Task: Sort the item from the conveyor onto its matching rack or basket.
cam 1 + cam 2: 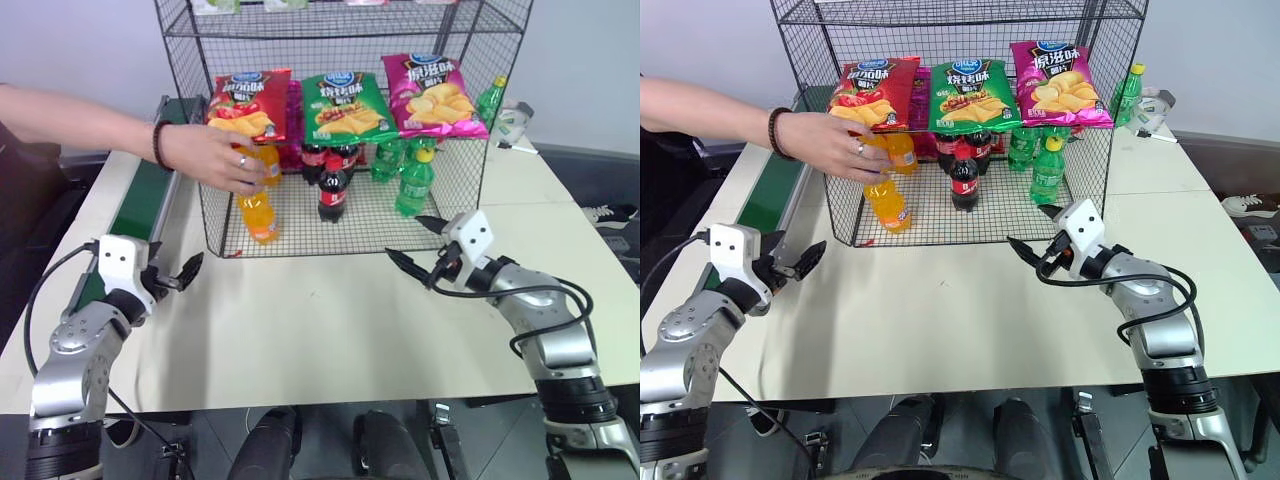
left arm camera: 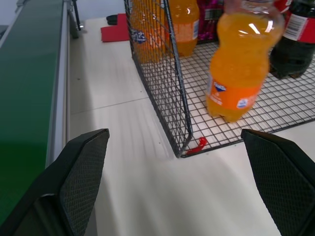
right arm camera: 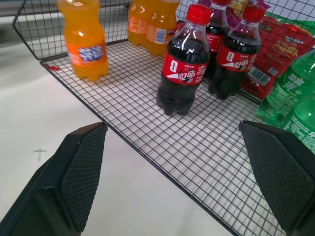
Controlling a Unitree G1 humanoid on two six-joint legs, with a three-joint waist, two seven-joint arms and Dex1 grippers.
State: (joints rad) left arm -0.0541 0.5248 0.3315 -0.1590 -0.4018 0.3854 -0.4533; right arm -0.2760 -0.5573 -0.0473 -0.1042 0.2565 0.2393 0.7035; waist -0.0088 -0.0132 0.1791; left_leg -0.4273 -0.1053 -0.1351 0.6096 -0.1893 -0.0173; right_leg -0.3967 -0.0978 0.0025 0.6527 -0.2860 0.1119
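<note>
The orange soda bottle [image 1: 259, 213] is seen standing on the bottom tier of the black wire rack [image 1: 345, 225], left of centre, with a person's hand [image 1: 215, 157] closed over its top, so the cap is probably hidden. Cola bottles [image 1: 333, 189] and green bottles [image 1: 414, 183] are parked further right. The green conveyor [image 1: 140, 200] runs up the left. Both the left pincer [image 1: 178, 275] and right pincer [image 1: 420, 245] are held wide open over the white surface [image 1: 330, 330], nothing gripped.
</note>
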